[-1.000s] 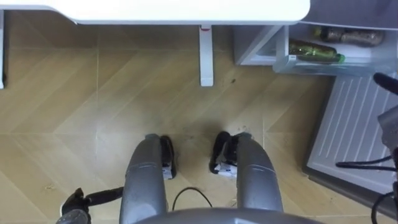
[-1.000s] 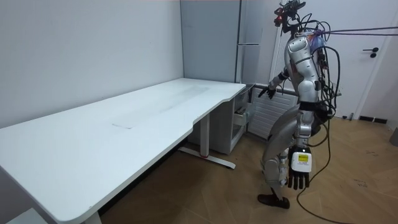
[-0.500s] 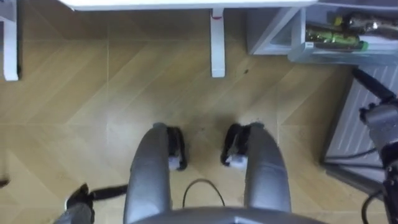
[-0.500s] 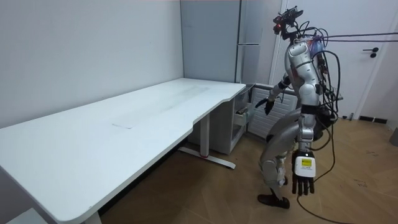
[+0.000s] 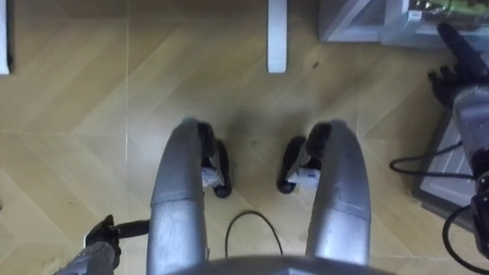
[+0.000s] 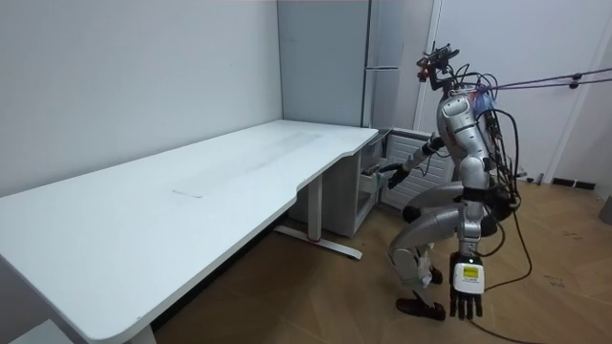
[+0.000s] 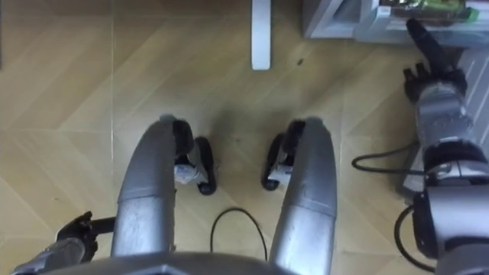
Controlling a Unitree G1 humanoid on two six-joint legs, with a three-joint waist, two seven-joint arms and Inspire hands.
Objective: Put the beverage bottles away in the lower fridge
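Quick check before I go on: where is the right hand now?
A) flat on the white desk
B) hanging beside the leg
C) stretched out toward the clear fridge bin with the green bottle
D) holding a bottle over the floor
C: the right hand reaches toward the clear fridge bin where the green bottle lies, with no drink in it; it is the left hand that hangs by the leg.

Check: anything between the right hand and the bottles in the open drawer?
Only the front wall of the drawer. The right hand, fingers straight, reaches up to that wall; the green bottles lie just behind it. Nothing else intervenes. The left hand hangs at the robot's side.
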